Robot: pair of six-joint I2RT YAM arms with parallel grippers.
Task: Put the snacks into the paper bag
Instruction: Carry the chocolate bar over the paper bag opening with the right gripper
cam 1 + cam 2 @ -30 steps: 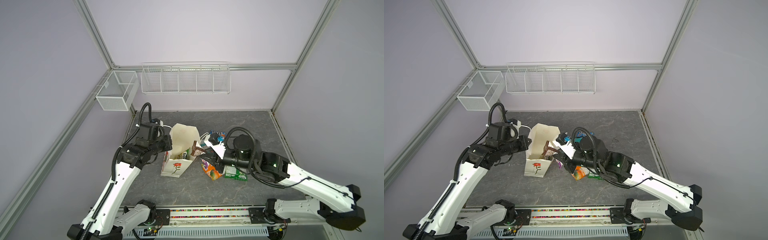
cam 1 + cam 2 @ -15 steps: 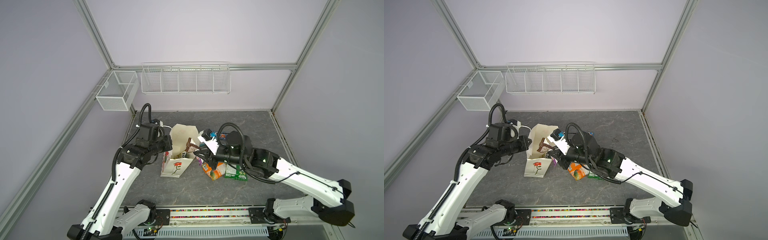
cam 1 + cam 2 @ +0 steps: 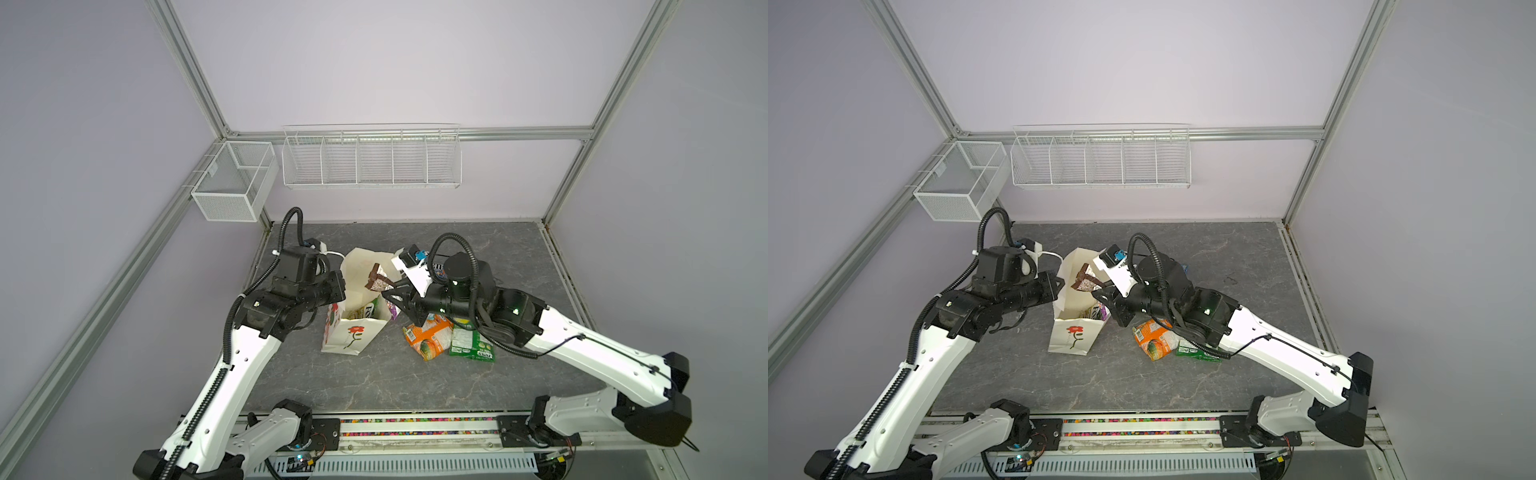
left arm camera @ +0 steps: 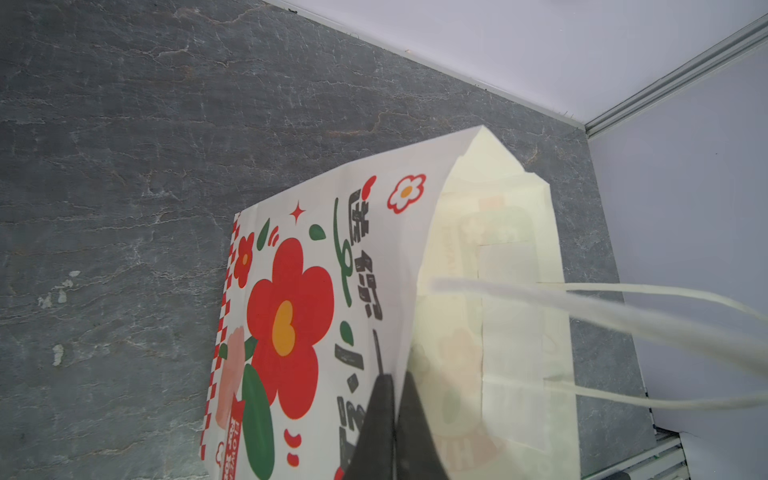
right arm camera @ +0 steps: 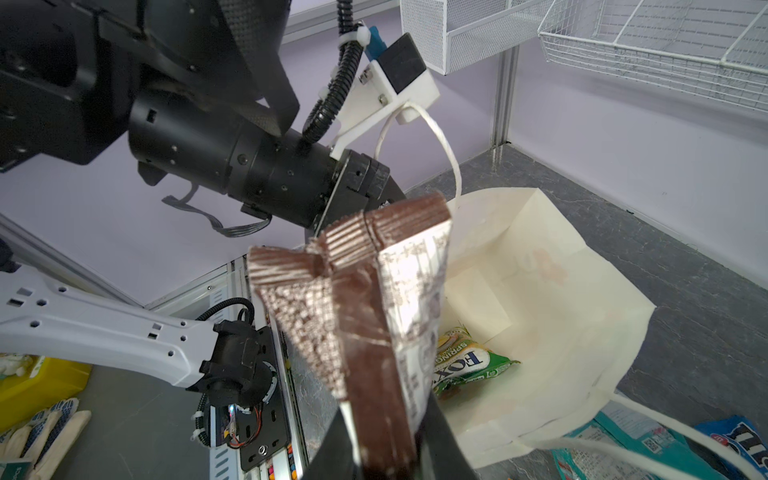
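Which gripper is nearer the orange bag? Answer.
Right. The right gripper, holding the brown bar, hovers beside the orange bag; the left gripper pinches the paper bag's left rim.

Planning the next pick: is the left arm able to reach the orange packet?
Probably not: the left gripper is shut on the paper bag, which stands between it and the orange packet.

The brown bar [image 5: 353,316] hangs over the open paper bag [image 3: 353,338].
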